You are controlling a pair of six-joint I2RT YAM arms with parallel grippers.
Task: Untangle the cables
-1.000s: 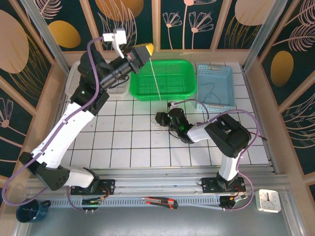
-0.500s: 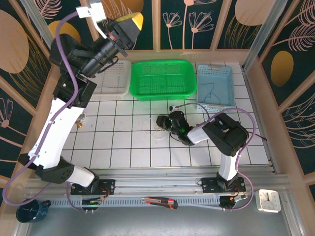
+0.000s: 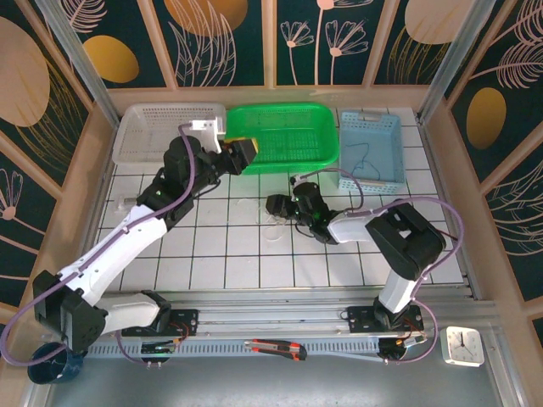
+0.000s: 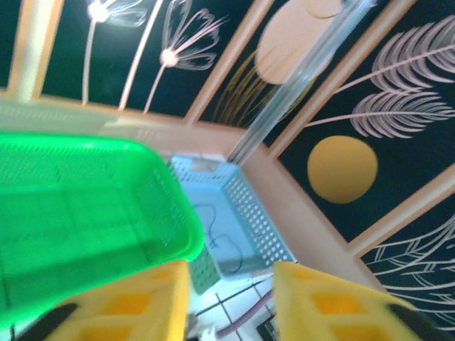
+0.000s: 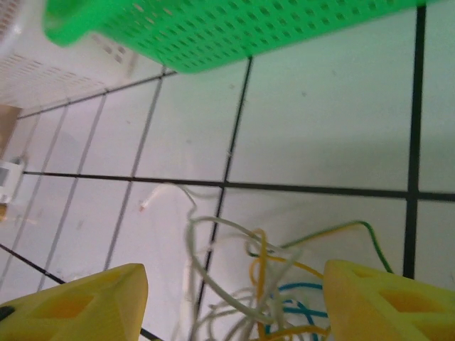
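Note:
The cables (image 5: 284,298) are a loose clump of white, yellow, blue and green strands lying on the white tiles (image 3: 270,222), and one white end sticks out to the left (image 5: 153,199). My right gripper (image 5: 234,273) is low over the clump and open, one yellow finger on each side (image 3: 273,206). Another dark blue cable (image 3: 363,163) lies in the blue basket (image 4: 220,238). My left gripper (image 3: 246,153) is by the green basket's (image 3: 280,167) front left corner and is open with nothing between its fingers (image 4: 231,284).
Along the back stand a white basket (image 3: 161,127), the green basket (image 4: 85,199) and the blue basket (image 3: 370,116). Wooden walls and posts close in the sides. A clock (image 3: 464,345) and a mug (image 3: 51,365) sit off the front rail.
My left arm swung up and back to the left, then down to the green basket's corner, and its jaws opened. The white strand it held no longer hangs from it. My right jaws spread wider.

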